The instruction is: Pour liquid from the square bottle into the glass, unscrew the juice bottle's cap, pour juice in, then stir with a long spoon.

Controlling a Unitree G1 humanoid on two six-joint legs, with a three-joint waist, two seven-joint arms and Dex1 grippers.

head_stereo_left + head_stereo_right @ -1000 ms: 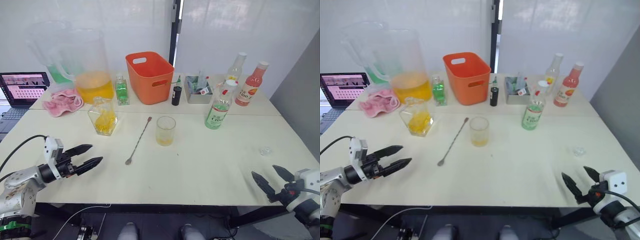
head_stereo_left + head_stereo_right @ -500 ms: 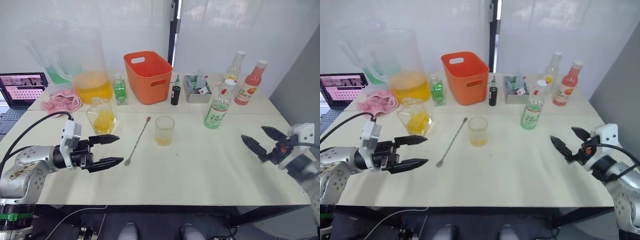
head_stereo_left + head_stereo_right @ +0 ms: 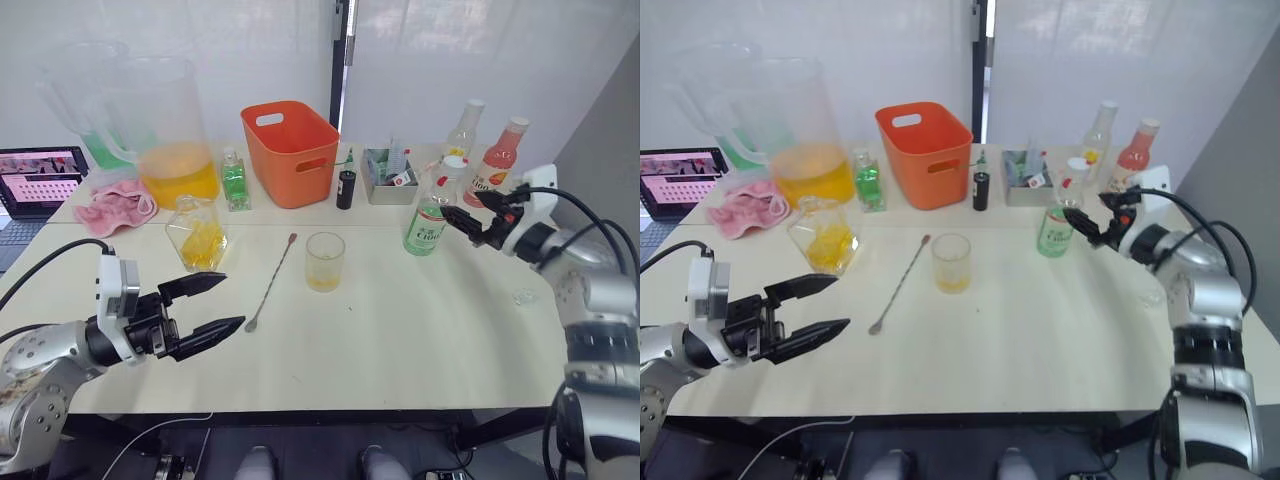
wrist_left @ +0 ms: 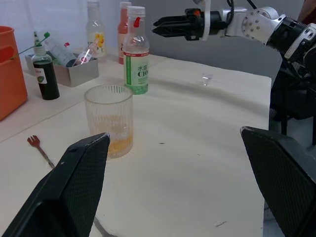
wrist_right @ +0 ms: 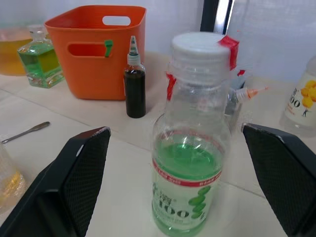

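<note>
Pale table, white wall

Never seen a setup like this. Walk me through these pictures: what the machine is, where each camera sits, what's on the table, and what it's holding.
This is a humanoid robot with two arms, each ending in a two-fingered black gripper. Two pictures come from cameras in its head, looking down over the table. The other two come from cameras on its wrists, looking out between the fingers.

On the table stand the glass with a little yellow liquid, the long spoon, the square bottle and the juice bottle with its white cap on. Behind are an orange basket, a big pitcher, a pink cloth and more bottles.

Nothing is held. The left gripper hovers open near the table's front edge. The right gripper is open, right beside the juice bottle.
</note>
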